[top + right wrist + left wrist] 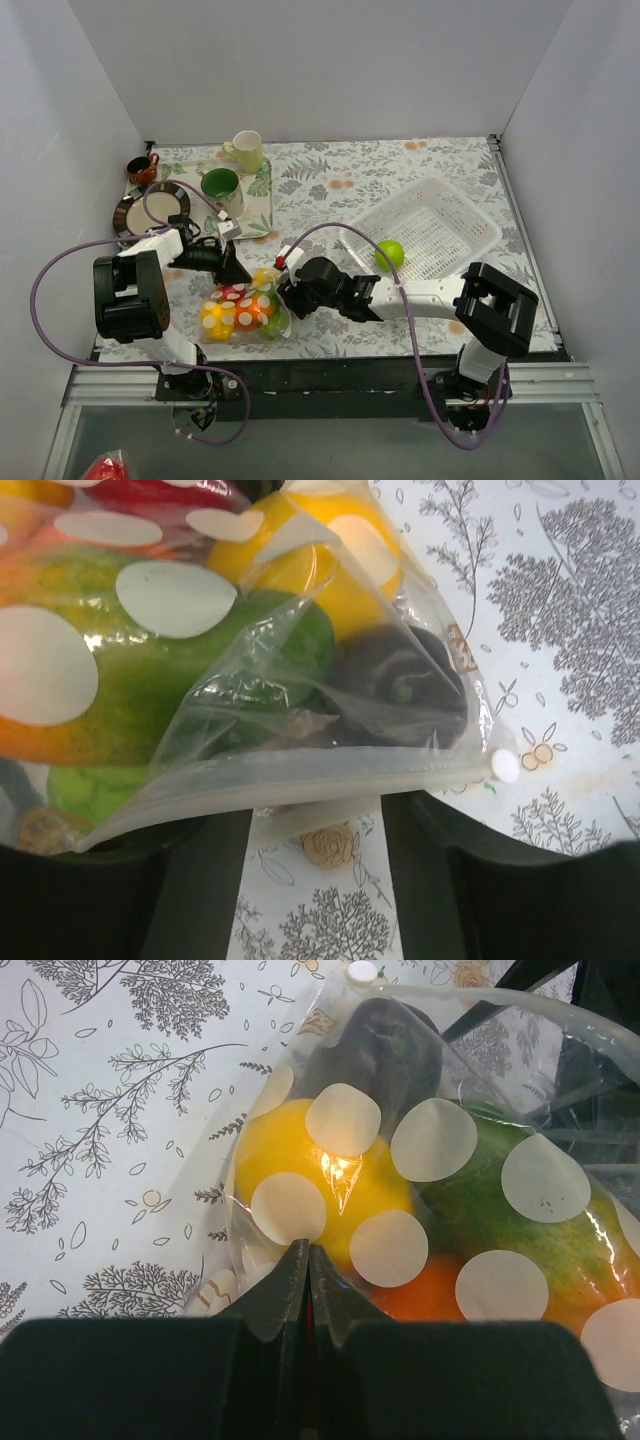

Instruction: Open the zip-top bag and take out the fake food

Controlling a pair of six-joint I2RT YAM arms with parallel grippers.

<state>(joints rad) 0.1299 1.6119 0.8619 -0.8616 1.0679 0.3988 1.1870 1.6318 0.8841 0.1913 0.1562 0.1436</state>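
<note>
The zip-top bag (245,308) lies on the flowered cloth between my two grippers, clear with white dots. Inside it the fake food shows: a yellow fruit (310,1175), a dark one (395,1045), a green-orange mango (520,1220) and an orange piece (430,1295). My left gripper (308,1252) is shut, pinching the bag's film at its back edge. My right gripper (315,825) is open at the bag's mouth. The zip strip (300,778) with its white slider (506,766) runs across its two spread fingers. One green fruit (390,253) sits in the white basket (455,215).
On a leaf-print tray at the back left stands a green mug (220,185), with a cream mug (246,150) behind it. A brown cup (142,168) and a dark-rimmed plate (135,213) sit by the left wall. White walls close in three sides.
</note>
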